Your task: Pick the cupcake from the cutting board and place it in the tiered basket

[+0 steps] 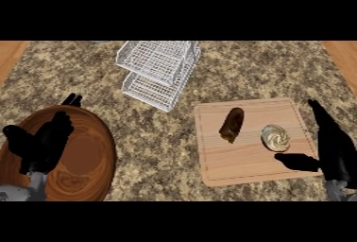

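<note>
The cupcake (276, 137), pale with a swirled top, lies on the right part of the light wooden cutting board (230, 163). My right hand (333, 146) stands open just right of it, fingers stretched toward the far side and the thumb (296, 161) reaching over the board's near right corner, a little short of the cupcake. The white wire tiered basket (159, 71) stands at the far middle of the counter. My left hand (43, 142) rests open at the lower left, over a round wooden tray.
A dark brown elongated item (232, 124) lies on the board left of the cupcake. A round wooden tray (90, 156) fills the lower left. Speckled granite counter (160, 156) shows between tray and board.
</note>
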